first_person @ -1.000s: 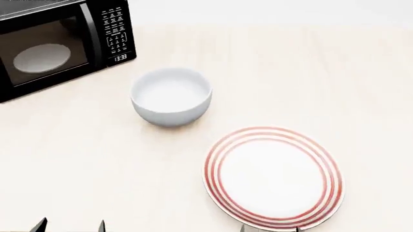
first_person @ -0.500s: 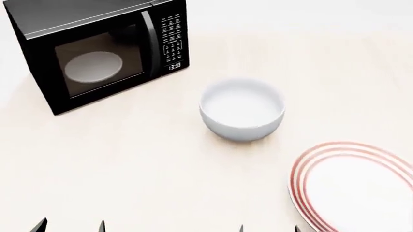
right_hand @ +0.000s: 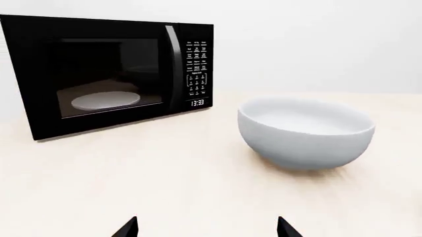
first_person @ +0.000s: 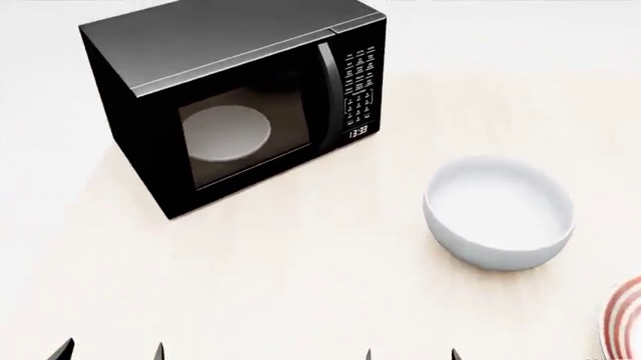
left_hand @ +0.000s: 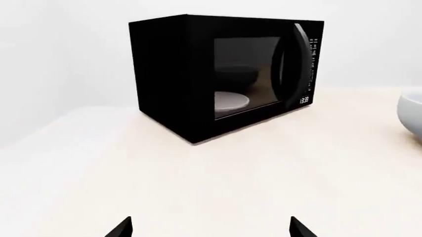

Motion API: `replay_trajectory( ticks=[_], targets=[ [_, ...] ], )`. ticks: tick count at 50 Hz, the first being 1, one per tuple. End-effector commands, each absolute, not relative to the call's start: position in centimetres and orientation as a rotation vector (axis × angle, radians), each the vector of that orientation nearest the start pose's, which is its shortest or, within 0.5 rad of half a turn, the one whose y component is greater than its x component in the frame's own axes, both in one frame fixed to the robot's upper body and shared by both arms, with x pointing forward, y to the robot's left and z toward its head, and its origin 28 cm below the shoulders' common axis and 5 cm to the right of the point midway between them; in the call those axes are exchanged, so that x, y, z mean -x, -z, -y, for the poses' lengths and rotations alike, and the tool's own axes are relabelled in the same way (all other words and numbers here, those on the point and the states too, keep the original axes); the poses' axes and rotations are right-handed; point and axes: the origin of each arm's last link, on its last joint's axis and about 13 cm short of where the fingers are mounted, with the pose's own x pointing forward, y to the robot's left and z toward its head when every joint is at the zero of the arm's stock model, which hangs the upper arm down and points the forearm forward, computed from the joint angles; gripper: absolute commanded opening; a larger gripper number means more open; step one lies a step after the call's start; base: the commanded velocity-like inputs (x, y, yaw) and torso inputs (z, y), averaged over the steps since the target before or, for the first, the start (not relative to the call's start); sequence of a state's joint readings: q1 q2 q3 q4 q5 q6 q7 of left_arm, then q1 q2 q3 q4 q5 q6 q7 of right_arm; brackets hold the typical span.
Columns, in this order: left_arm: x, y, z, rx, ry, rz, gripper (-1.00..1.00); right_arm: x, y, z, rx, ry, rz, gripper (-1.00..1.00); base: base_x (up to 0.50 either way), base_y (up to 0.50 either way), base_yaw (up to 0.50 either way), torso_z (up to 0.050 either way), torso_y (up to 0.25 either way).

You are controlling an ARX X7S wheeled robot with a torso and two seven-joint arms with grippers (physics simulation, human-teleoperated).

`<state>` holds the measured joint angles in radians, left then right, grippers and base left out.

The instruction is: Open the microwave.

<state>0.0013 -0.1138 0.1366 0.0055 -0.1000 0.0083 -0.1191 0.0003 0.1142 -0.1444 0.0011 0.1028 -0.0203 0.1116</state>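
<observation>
The black microwave [first_person: 230, 105] stands at the back left of the pale table, door shut, with its vertical bar handle [first_person: 326, 96] beside the keypad [first_person: 359, 86] and a white turntable [first_person: 227, 133] behind the glass. It also fills the left wrist view as the microwave [left_hand: 224, 74] and shows in the right wrist view as the microwave [right_hand: 108, 74]. My left gripper [first_person: 110, 351] and right gripper [first_person: 410, 354] sit at the near edge, far short of the door. Both are open, only their fingertips showing, nothing between them: left gripper [left_hand: 209, 228], right gripper [right_hand: 206, 228].
A white bowl [first_person: 499, 212] sits right of the microwave, nearer to me, also seen as the bowl [right_hand: 305, 131]. A red-ringed plate [first_person: 626, 322] just enters at the lower right. The table [first_person: 281, 285] stretches bare between my grippers and the microwave.
The head view has swung left: microwave, bowl and plate all slid right and down in the frame, the microwave now fully in view and the plate nearly out. Gripper tips stay put.
</observation>
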Motion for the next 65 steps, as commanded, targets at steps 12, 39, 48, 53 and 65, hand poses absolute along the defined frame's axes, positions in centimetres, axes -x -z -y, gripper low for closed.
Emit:
replay_trajectory(
  ticks=[12,39,48,53,65],
  targets=[
    [-20.87,-1.26,-20.41,-0.011,0.019,-0.002,1.00,-20.86,-1.22,9.55,0.004,-0.042,0.009,1.00,0.50,0.23,0.00,0.000,0.000],
    [-20.87,-1.27,-20.46,-0.010,0.019,0.000,1.00,-20.83,-1.22,9.51,0.002,-0.041,0.010,1.00,0.50,0.21,0.00,0.000,0.000],
    [-20.80,-1.43,-20.46,0.001,0.029,-0.003,1.00,-20.82,-1.22,9.49,-0.003,-0.039,0.005,1.00,0.15,0.01,0.00,0.000,0.000],
    [-20.71,-1.35,-20.35,-0.023,0.031,0.003,1.00,-20.80,-1.26,9.51,-0.002,-0.037,0.010,1.00,0.00,0.00,0.00,0.000,-0.023],
    [-20.76,-1.33,-20.40,-0.015,0.030,0.001,1.00,-20.76,-1.28,9.50,0.000,-0.036,0.014,1.00,0.00,0.00,0.00,0.004,-0.248]
  ],
)
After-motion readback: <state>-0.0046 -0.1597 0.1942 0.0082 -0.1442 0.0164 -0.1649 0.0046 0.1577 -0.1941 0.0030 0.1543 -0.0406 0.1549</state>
